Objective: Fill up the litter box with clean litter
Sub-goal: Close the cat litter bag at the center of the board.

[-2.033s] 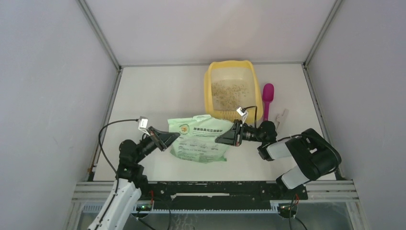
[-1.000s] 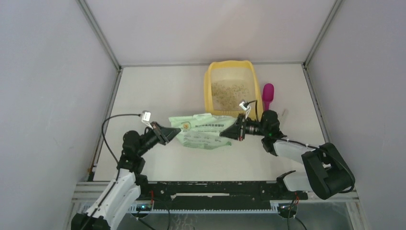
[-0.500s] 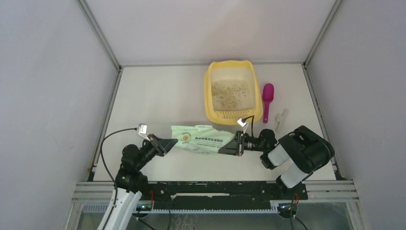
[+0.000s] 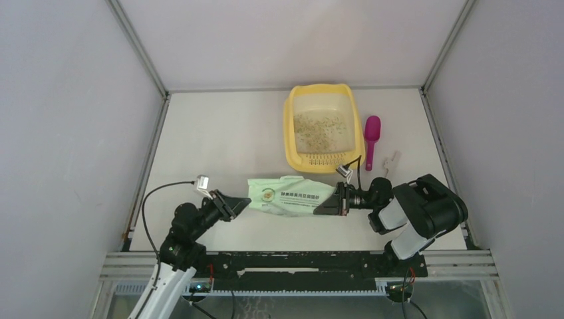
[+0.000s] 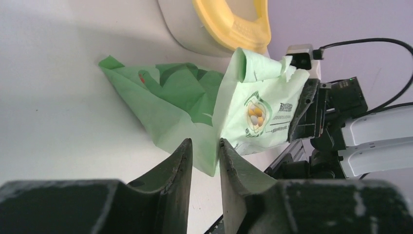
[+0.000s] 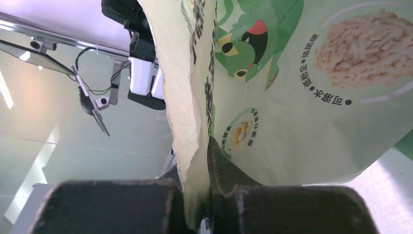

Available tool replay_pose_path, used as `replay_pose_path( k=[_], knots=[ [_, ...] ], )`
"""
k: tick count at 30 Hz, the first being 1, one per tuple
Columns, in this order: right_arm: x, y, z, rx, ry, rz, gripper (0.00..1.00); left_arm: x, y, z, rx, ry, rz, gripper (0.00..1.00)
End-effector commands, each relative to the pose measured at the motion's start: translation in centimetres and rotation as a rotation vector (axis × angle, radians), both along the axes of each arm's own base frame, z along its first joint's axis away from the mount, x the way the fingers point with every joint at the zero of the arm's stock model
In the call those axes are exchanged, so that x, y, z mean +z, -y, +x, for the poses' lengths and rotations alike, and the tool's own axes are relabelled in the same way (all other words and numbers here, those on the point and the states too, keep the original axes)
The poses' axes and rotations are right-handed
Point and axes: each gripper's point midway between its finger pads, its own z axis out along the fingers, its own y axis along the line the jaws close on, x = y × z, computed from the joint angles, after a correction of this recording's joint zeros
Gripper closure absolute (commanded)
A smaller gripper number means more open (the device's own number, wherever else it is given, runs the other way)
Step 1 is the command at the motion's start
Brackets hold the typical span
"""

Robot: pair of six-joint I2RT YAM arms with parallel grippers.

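Top external view is showing the counter [image 4: 219, 133] carrying the yellow litter box [image 4: 288, 133] at the far side. It is looking like stiff plastic, best taken by its rim. A green bag [image 4: 292, 197] is hanging between the arms, near the box but apart from it. It is looking soft, crumpled and light, so it is best gripped at its corners. The pink scoop [image 4: 371, 136] is resting just beside the box. Tan litter [image 4: 319, 125] is sitting as a thin, loose layer inside the box, likely pourable rather than graspable. The right tool [image 6: 197, 165] is pinching the bag's edge. The left tool [image 5: 205, 144] is standing slightly parted, a bag corner between its fingers, unclamped.
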Motion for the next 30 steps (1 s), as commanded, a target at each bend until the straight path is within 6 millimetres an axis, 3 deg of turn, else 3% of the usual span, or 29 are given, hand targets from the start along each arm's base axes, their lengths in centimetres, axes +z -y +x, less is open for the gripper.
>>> replay_pose_path(
  k=[1, 7, 15, 21, 26, 30],
  knots=[
    [0.4, 0.7, -1.7, 0.071, -0.031, 0.017, 1.0, 0.8, -0.8, 0.4, 0.069, 0.002, -0.005, 0.69],
    [-0.1, 0.7, -2.0, 0.067, -0.07, 0.003, 1.0, 5.3, -2.0, -0.3, 0.111, 0.063, 0.023, 0.69],
    [-2.0, -0.4, -3.5, 0.093, -0.117, -0.057, 1.0, 9.4, -1.5, -1.6, 0.057, 0.084, 0.013, 0.74],
    [-2.3, -1.1, -3.8, 0.087, -0.124, -0.081, 1.0, 9.9, -1.0, -2.6, 0.016, 0.059, -0.011, 0.75],
    [-2.4, -1.0, -3.4, 0.052, -0.122, -0.109, 1.0, 12.0, -2.2, -3.8, 0.05, 0.123, -0.011, 0.76],
    [-1.4, -1.0, -3.1, 0.035, -0.079, -0.109, 1.0, 13.2, -1.8, -4.8, 0.002, 0.134, -0.013, 0.76]
  ],
)
